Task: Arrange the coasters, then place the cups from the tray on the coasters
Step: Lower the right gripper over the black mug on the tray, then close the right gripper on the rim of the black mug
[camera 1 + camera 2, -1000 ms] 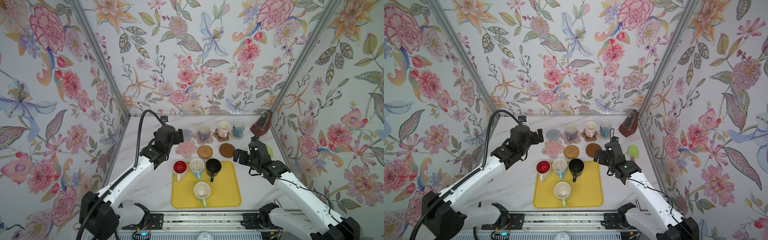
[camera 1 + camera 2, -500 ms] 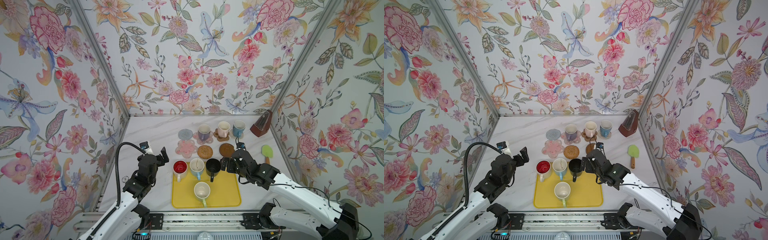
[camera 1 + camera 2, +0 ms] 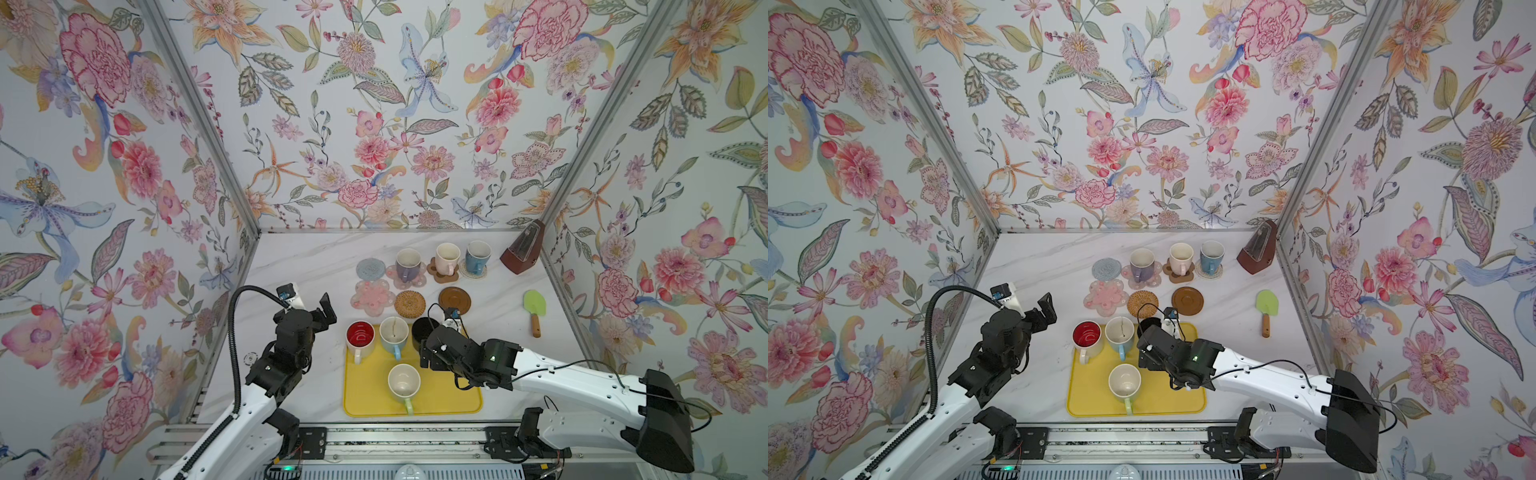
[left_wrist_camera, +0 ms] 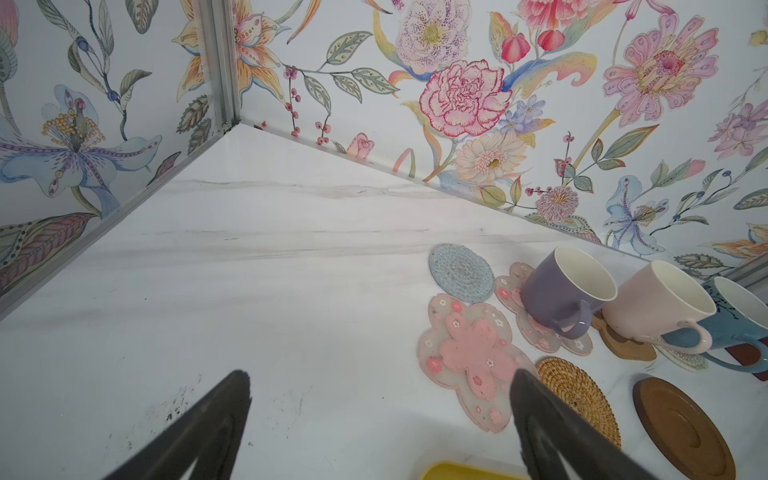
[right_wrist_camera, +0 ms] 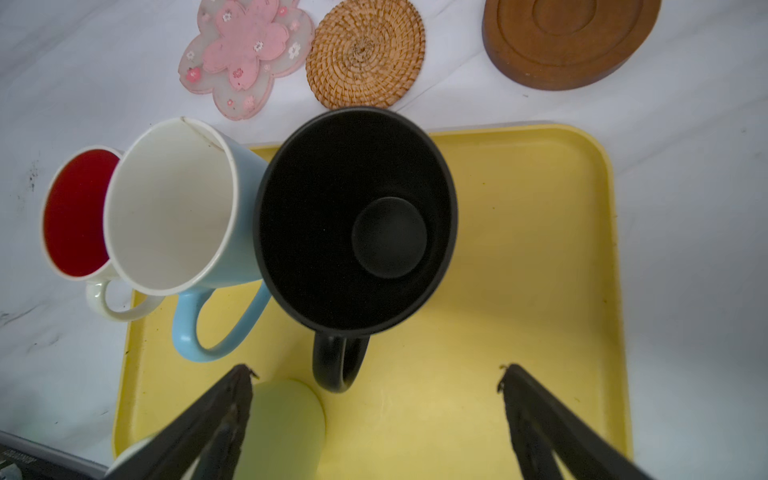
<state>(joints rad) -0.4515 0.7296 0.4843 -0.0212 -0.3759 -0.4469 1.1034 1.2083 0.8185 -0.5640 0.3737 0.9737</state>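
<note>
Four cups stand on the yellow tray: a white one with red inside, a light blue one, a black one and a green one. At the back, the purple, pink and blue cups sit on coasters. The grey woven, pink flower, rattan and wooden disc coasters are bare. My right gripper hangs open over the tray, and the black cup's handle lies ahead of and below its jaws. My left gripper is open and empty, left of the tray.
A brown metronome stands in the back right corner. A green spatula lies near the right wall. Floral walls close in the table on three sides. In the left wrist view, bare marble stretches to the back left corner.
My left arm has drawn back from the coasters to the front left. My right arm has swung left from the table's right side to above the tray, by the black cup.
</note>
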